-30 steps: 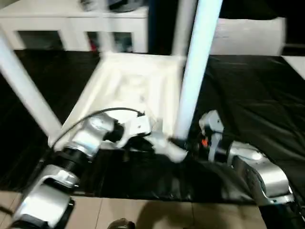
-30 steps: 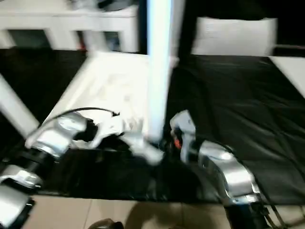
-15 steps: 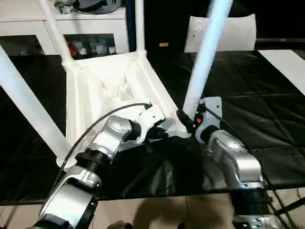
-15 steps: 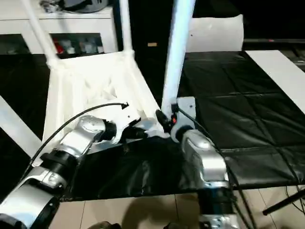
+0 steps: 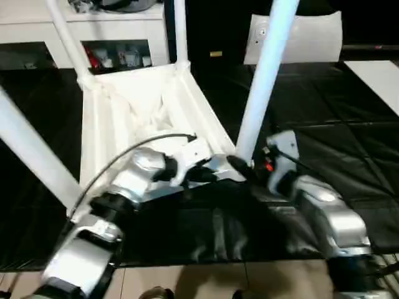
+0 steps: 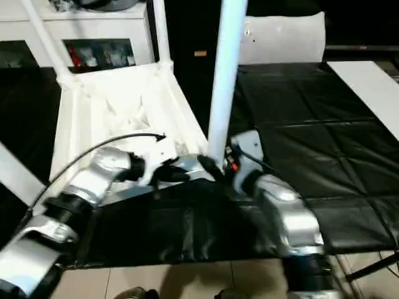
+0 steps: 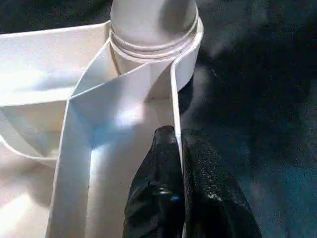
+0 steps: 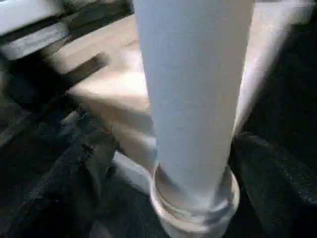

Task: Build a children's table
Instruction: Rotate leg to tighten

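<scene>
The children's table (image 5: 140, 109) lies upside down on the black sheet (image 5: 324, 137) in front of me, ribbed underside up, its legs rising from the corner sockets. My left hand (image 7: 177, 163) is clamped on the near rim, one finger inside the wall and one outside, just below the socket. The near-right leg (image 5: 262, 75) stands in that socket; my right hand (image 8: 163, 163) sits at its base, fingers spread on either side and not gripping. A second ago those fingers were closer around the leg. The whole view has also shifted since then. Beyond the sheet stands a white shelf unit (image 5: 93, 28); a pale tiled floor (image 5: 187, 280) shows along the near edge. To the right the sheet is open.
</scene>
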